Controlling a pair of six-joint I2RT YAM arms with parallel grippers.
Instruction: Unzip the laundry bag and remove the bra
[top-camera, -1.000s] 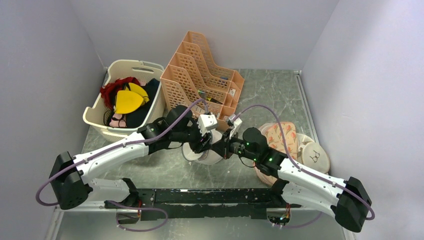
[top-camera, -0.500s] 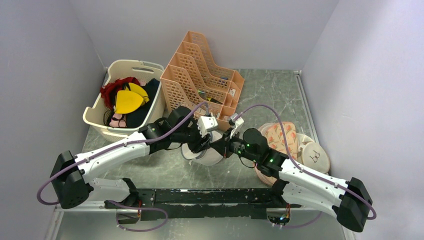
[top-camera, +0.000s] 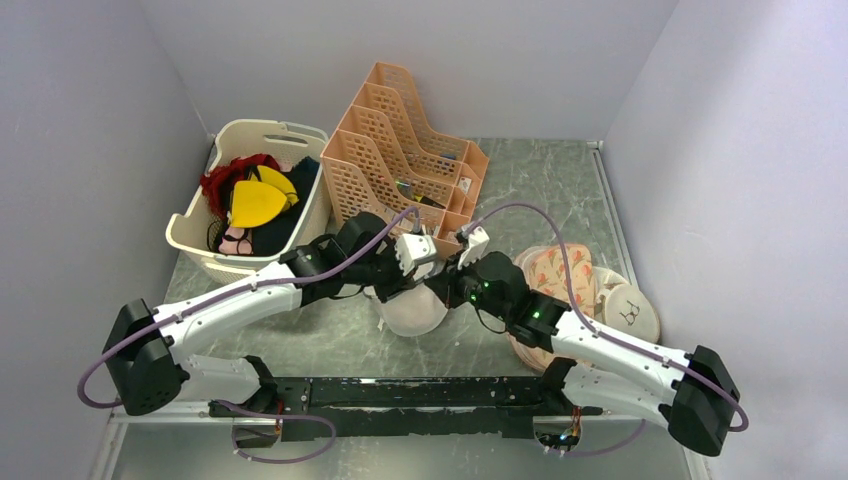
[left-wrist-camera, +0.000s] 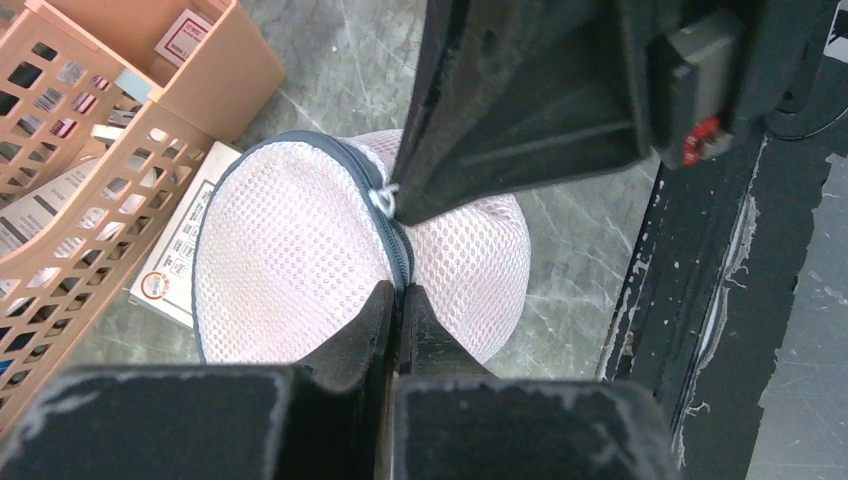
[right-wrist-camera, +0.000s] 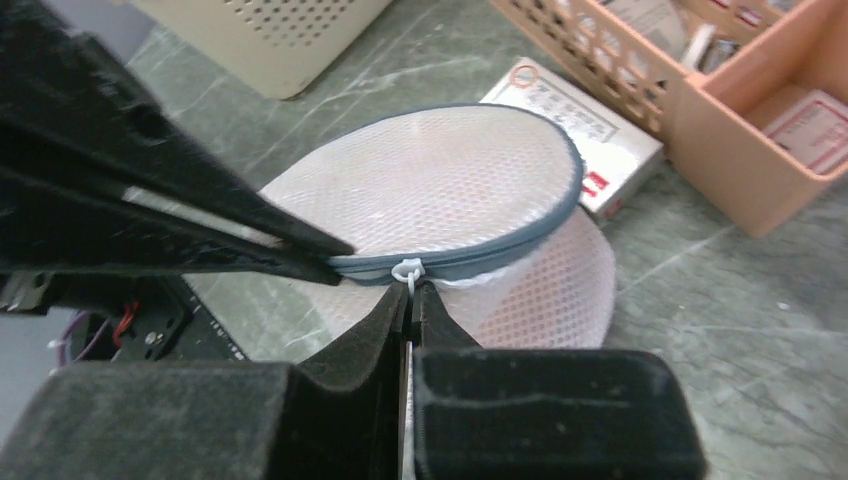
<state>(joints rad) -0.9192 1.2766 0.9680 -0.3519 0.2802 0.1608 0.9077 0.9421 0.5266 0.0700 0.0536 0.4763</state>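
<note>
Nearby, cream basket (top-camera: 190, 238) holds red, yellow, black clothes (top-camera: 252, 198) (laundry bag (top-camera: 412, 312) zipped).

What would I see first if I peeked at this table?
The white mesh laundry bag sits mid-table. The left gripper pinches its grey zip edge, and the right gripper pinches its white zip pull. At the back left, a cream basket holds red and yellow clothes.

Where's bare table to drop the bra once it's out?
Back right: bare table between the organizer and the right wall. Also a near strip between bag and rail. Crowded: centre, where left gripper and right gripper pinch the bag; pad and discs fill the right, basket the back left.
</note>
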